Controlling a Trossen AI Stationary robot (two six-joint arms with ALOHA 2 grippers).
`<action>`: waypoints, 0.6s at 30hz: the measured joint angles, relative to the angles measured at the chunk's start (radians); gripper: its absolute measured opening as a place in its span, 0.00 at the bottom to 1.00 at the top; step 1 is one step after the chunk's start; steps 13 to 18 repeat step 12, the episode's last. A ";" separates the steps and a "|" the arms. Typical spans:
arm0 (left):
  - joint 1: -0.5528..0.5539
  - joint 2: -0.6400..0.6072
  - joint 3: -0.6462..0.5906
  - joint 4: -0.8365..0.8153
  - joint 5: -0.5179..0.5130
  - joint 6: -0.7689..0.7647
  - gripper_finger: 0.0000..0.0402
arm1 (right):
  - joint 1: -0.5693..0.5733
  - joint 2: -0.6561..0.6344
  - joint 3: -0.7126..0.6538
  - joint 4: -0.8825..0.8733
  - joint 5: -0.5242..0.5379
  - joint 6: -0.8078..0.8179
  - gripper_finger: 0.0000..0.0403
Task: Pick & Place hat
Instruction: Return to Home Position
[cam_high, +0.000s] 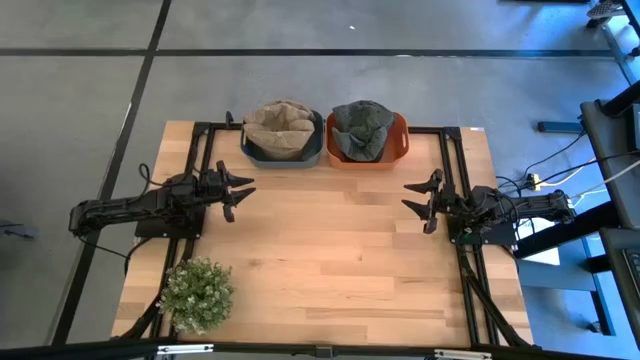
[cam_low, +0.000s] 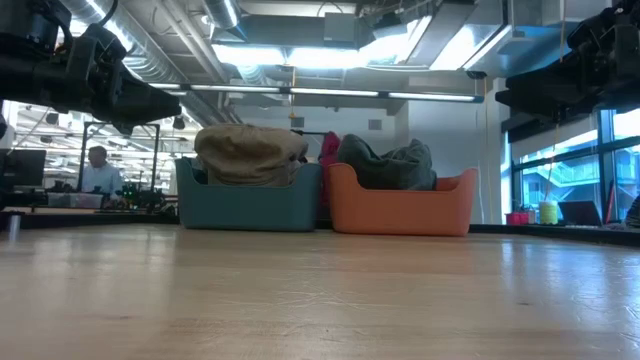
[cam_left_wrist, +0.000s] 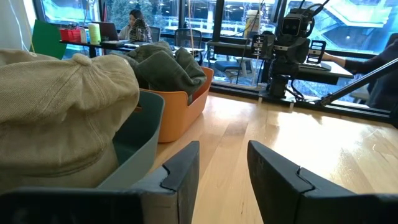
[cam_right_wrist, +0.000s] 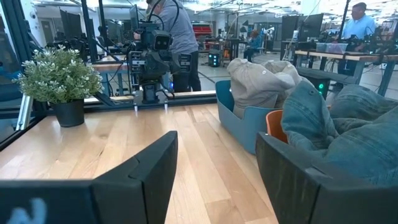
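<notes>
A tan hat (cam_high: 283, 124) fills the blue-grey bin (cam_high: 252, 152) at the table's far edge; it bulges above the rim in the low view (cam_low: 250, 153) and looms close in the left wrist view (cam_left_wrist: 56, 118). A grey-green hat (cam_high: 360, 128) lies in the orange bin (cam_high: 400, 140) beside it, also seen in the low view (cam_low: 385, 165). My left gripper (cam_high: 240, 192) hovers open near the table's left side, in front of the blue-grey bin. My right gripper (cam_high: 418, 201) hovers open near the right side, in front of the orange bin.
A potted plant (cam_high: 196, 294) stands at the near left corner. Black frame rails (cam_high: 452, 160) run along the table's left, right and far sides. Bare wood (cam_high: 330, 240) stretches between the two grippers. People sit and stand at desks beyond the table.
</notes>
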 joint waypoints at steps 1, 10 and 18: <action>0.000 0.000 0.000 0.000 0.000 0.000 0.32 | 0.000 0.000 0.000 0.000 0.000 0.000 0.54; 0.000 0.000 0.000 0.000 0.000 0.000 0.33 | 0.000 0.000 0.000 0.000 0.000 0.000 0.54; 0.000 0.000 0.000 0.000 0.000 0.000 0.33 | 0.000 0.000 0.000 0.000 0.000 -0.002 0.54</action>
